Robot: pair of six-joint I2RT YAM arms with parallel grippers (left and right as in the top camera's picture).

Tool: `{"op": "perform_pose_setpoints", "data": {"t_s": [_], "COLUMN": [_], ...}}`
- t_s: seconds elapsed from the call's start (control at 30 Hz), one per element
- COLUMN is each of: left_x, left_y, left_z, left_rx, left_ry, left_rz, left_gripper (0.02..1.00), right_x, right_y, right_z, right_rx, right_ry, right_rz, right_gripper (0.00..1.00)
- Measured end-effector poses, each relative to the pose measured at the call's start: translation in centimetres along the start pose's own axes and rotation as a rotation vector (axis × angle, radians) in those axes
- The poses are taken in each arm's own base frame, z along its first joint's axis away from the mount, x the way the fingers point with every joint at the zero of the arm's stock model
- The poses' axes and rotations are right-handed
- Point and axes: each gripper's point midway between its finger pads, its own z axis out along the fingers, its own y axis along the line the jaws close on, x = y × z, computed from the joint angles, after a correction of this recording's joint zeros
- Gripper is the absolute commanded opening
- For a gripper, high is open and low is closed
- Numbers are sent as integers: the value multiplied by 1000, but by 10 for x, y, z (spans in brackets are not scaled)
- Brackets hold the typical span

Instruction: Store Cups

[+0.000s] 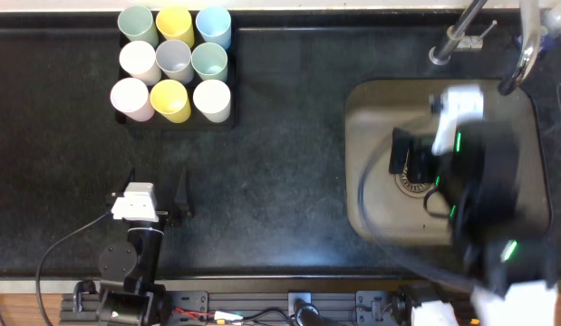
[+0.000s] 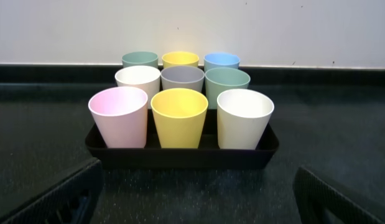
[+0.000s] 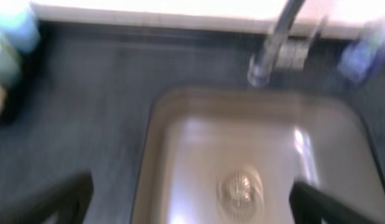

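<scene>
Several pastel cups (image 1: 174, 62) stand upright in a black tray (image 1: 125, 121) at the far left of the dark counter; in the left wrist view the cups (image 2: 178, 116) fill the tray (image 2: 180, 157) in rows. My left gripper (image 1: 157, 192) rests near the front edge, well short of the tray, open with nothing between its fingers (image 2: 61, 196). My right gripper (image 1: 403, 154) hangs over the sink (image 1: 366, 217), open and empty, with the basin (image 3: 180, 162) and its drain (image 3: 241, 188) below it.
A faucet (image 1: 461, 32) stands behind the sink, also seen from the right wrist as a slanting post (image 3: 276, 40). Bare counter lies between the tray and the sink. A wall backs the counter beyond the cups.
</scene>
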Motion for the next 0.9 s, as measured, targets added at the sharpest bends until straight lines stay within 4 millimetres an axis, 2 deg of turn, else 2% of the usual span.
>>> {"op": "perform_pose_setpoints", "data": {"t_s": [0.1,0.17,0.27,0.4,0.6,0.73,0.9], "left_x": [0,0,0,0,0,0,0], "left_y": [0,0,0,0,0,0,0], "left_z": [0,0,0,0,0,0,0], "left_rx": [0,0,0,0,0,0,0], "left_ry": [1,0,0,1,1,0,1], "left_rz": [1,1,1,1,1,1,1], "left_gripper": [998,998,998,998,996,998,998], "right_x": [18,35,69,99,109,118,117], "right_y": [-8,-13,-16,-18,-19,-19,-18], "right_z": [-3,-8,-4,5,10,20,30], "right_rx": [26,39,50,57,63,69,67], "right_ry": [-253,-342,-349,-328,-331,-323,-374], "right_rz": [19,26,21,14,12,12,20], "right_gripper": [996,998,998,998,996,998,996]}}
